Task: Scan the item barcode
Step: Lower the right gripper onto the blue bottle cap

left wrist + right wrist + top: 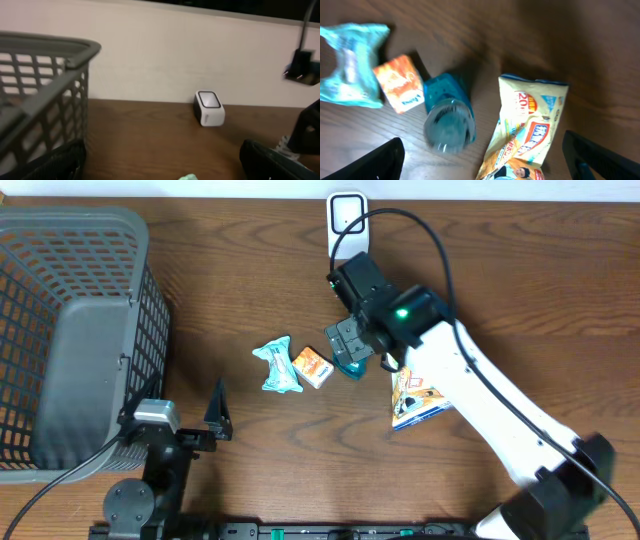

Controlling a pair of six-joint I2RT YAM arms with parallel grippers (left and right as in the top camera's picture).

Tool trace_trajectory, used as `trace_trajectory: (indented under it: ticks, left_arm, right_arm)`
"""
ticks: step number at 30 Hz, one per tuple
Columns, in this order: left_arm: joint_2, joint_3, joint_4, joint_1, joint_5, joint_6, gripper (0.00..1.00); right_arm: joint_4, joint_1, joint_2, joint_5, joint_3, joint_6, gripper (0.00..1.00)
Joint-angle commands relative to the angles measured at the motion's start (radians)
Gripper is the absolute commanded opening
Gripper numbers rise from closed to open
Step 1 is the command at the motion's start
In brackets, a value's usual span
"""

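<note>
Four items lie mid-table: a light-blue packet [277, 366] [350, 70], a small orange box [312, 366] [400, 82], a teal bottle [350, 365] [449, 117] standing upright, and a yellow snack bag [415, 398] [530, 130]. My right gripper [349, 348] [487, 165] hovers open above the bottle and the bag, holding nothing. The white scanner [347, 220] [209, 107] stands at the table's far edge. My left gripper [215, 420] [160, 167] is open and empty near the front left. No barcode shows.
A large grey mesh basket [70, 330] [45, 85] fills the left side of the table. The right gripper's black cable [420, 225] loops over the right arm. A pale wall [160, 50] backs the table.
</note>
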Motion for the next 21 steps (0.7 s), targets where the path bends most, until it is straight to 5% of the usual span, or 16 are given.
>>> trace_trajectory:
  ticks: [1, 7, 13, 21]
  left_arm:
    - [0.002, -0.032, 0.017, 0.002, 0.053, -0.024, 0.98]
    - [0.002, -0.089, 0.017, 0.002, 0.055, -0.024, 0.98]
    - [0.002, -0.134, 0.012, 0.002, 0.055, -0.024, 0.98]
    - [0.002, -0.157, -0.044, 0.002, 0.055, -0.024, 0.98]
  right_arm:
    - [0.001, -0.014, 0.062, -0.014, 0.017, -0.029, 0.95]
    - [0.019, -0.014, 0.132, -0.126, 0.017, -0.115, 0.94]
    - [0.023, -0.029, 0.194, -0.121, 0.017, -0.115, 0.67]
    - [0.024, -0.044, 0.261, -0.155, 0.017, -0.073, 0.43]
